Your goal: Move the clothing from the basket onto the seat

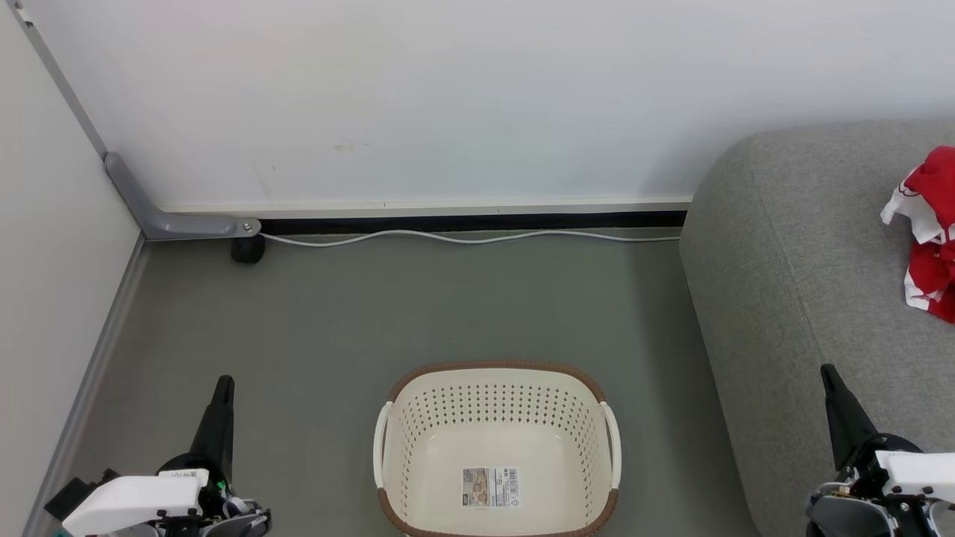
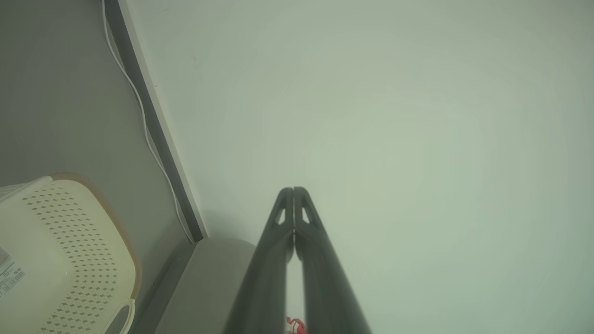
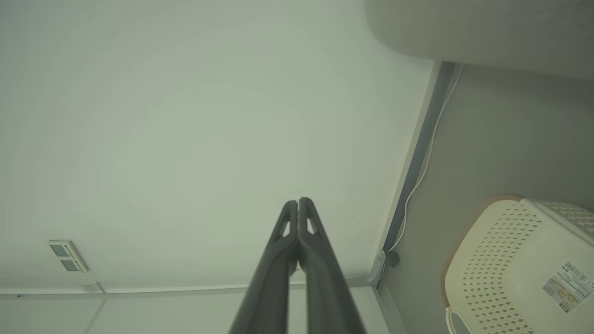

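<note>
Cream perforated basket (brown-rimmed), red-and-white clothing on grey seat

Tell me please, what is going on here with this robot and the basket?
A two-armed robot has the job of moving clothing from a basket to a seat, and it looks done. The red and white clothing lies on the grey seat to the robot's right. The basket on the floor holds just a barcode sticker. The left gripper and the right gripper are shut and hold nothing.
</note>
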You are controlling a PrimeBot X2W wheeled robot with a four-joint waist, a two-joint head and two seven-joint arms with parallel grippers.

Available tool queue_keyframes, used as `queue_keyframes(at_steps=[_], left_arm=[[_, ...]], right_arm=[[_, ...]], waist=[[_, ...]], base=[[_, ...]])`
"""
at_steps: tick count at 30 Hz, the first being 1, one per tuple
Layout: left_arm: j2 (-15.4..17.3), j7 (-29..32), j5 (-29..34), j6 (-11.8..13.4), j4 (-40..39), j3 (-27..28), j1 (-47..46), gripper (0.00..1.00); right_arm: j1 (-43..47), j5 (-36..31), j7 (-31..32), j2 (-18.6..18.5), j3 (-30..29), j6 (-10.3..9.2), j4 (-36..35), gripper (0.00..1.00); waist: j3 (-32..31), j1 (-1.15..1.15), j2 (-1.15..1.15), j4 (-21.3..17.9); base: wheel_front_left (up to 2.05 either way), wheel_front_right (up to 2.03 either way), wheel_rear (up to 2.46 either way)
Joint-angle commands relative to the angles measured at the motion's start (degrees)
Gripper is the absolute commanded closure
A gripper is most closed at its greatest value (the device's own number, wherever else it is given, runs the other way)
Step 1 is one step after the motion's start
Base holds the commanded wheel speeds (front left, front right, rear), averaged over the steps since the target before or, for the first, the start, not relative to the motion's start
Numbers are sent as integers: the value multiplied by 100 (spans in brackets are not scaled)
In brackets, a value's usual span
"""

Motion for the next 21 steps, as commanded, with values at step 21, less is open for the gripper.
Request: queue_keyframes(at_steps=[21], left_arm=[[83,35,-25,-7,-166,185,-333,100]], right_arm=[[-164,64,45,-59,97,25,-178,100]], waist=[[0,0,0,0]], base=[[0,0,0]])
